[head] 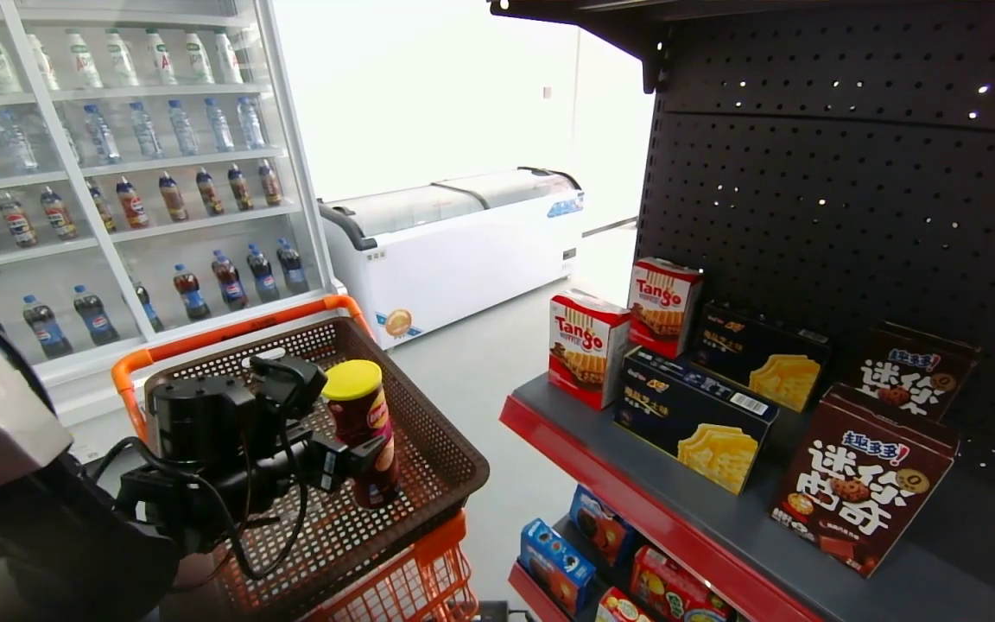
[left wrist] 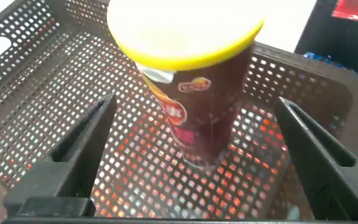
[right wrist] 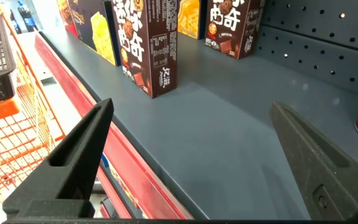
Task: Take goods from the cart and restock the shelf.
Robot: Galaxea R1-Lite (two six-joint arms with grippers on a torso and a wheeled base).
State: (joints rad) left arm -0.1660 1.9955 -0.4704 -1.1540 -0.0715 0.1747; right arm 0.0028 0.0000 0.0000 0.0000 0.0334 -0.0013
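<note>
Here the left claw (left wrist: 194,104), spread wide, straddles the can (head: 364,428) in the basket (head: 439,432).

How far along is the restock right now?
Done: the shelf already carries boxes, though who placed them cannot be told. In hand: the left pincer is open, flanking the yellow-lidded can that stands in the cart basket, not gripping it yet. The right pincer hangs open over a bare stretch of shelf. Left: grip, lift and shelve the can.

white lettering on red wafer boxes (head: 588,358), brown cookie boxes (head: 860,488); logo on can (head: 366,428).
</note>
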